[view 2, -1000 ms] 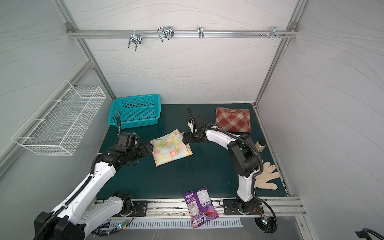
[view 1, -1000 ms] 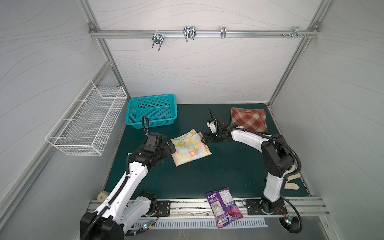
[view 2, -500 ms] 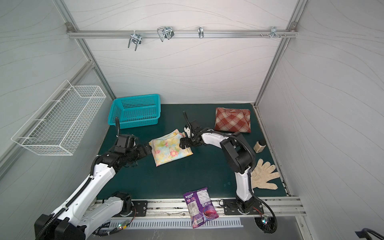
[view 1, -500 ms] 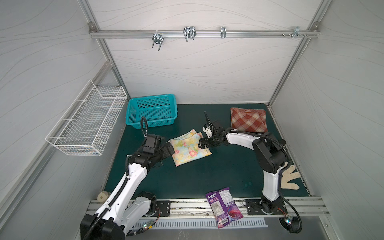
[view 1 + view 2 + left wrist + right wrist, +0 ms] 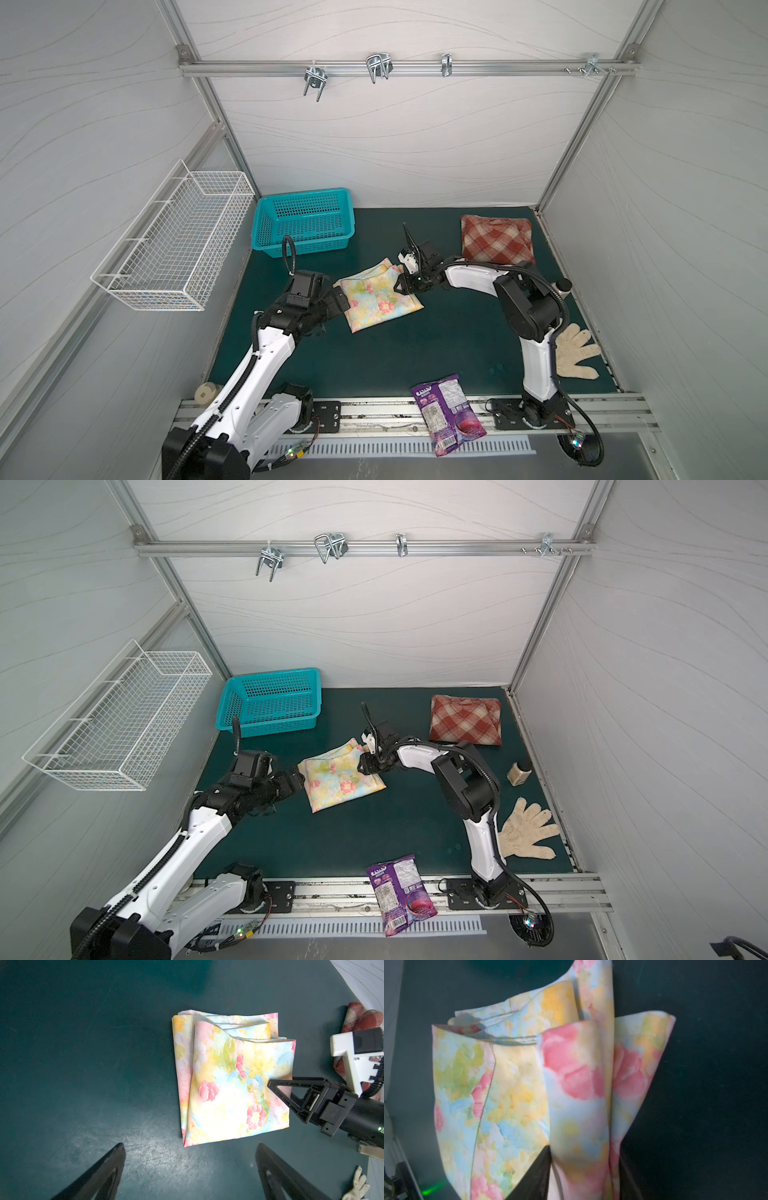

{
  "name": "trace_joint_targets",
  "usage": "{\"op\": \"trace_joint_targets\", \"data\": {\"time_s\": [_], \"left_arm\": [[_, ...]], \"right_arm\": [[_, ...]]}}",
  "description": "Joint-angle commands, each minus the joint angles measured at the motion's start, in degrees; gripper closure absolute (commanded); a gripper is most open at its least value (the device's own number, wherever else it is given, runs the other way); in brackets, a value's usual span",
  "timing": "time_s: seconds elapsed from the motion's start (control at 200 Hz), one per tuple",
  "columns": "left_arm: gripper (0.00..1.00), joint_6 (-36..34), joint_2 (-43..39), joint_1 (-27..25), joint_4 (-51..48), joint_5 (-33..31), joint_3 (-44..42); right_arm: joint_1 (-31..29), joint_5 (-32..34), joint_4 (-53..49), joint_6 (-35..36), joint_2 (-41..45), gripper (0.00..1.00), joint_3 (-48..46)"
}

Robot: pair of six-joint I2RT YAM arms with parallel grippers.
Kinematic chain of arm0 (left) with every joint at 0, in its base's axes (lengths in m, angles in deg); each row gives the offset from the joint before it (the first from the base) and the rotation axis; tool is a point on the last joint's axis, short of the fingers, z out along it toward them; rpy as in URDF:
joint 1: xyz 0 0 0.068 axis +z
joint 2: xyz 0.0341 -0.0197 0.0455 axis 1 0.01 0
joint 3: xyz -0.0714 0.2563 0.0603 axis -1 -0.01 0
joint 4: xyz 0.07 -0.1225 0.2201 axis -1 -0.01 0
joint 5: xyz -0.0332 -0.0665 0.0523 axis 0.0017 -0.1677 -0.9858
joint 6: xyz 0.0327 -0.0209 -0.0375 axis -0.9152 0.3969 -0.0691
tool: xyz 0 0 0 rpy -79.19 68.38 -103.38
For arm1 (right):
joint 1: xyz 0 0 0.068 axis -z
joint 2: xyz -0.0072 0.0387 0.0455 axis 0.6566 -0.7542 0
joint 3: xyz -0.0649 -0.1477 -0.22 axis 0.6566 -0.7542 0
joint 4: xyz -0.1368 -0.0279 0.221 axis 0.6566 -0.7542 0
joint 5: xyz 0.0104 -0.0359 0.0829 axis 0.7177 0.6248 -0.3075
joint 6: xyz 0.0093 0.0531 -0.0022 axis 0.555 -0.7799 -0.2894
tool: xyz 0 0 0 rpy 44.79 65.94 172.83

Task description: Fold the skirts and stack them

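Observation:
The floral skirt [image 5: 380, 297] [image 5: 338, 779] lies folded in the middle of the green mat. My right gripper [image 5: 405, 286] [image 5: 583, 1159] is at its right edge, shut on a bunched fold of the cloth that rises between the two black fingers. From the left wrist view that gripper [image 5: 272, 1084] rests on the skirt's [image 5: 228, 1084] edge. My left gripper [image 5: 343, 301] [image 5: 190, 1147] is open just off the skirt's left edge, with bare mat between its fingers. The plaid skirt [image 5: 496, 241] [image 5: 465, 725] lies folded at the back right.
A teal basket [image 5: 305, 226] stands at the back left, and a white wire basket [image 5: 178, 249] hangs on the left wall. A cream glove [image 5: 575, 351] and a small bottle [image 5: 519, 771] lie by the right wall. A purple snack bag [image 5: 446, 413] overhangs the front rail.
My right gripper moved left from beside the skirt onto its right edge and closed on the cloth, which now bunches up. The left arm has hardly moved.

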Motion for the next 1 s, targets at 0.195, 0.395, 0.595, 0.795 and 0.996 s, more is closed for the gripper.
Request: {"op": "trace_joint_targets", "data": {"time_s": [0.195,0.395,0.595,0.795,0.996], "left_arm": [[0.02,-0.37,-0.67,0.56,2.35,1.62,-0.50],[0.02,0.05,-1.99,0.70,4.34,2.54,-1.74],[0.02,1.26,-1.49,0.70,8.74,5.08,-3.34],[0.02,1.36,1.00,0.69,13.52,7.87,-3.86],[0.02,0.47,3.87,0.68,15.98,10.37,-3.35]], "right_arm": [[-0.71,-1.82,-3.04,-2.04,-4.56,0.92,-0.02],[-0.02,1.61,-7.78,0.09,-2.88,1.00,3.50],[1.63,9.20,-16.14,4.68,-0.88,1.00,8.84],[5.06,15.77,-22.77,7.76,0.94,1.00,13.23],[8.58,23.06,-32.27,11.81,-0.04,1.00,22.82]]}}
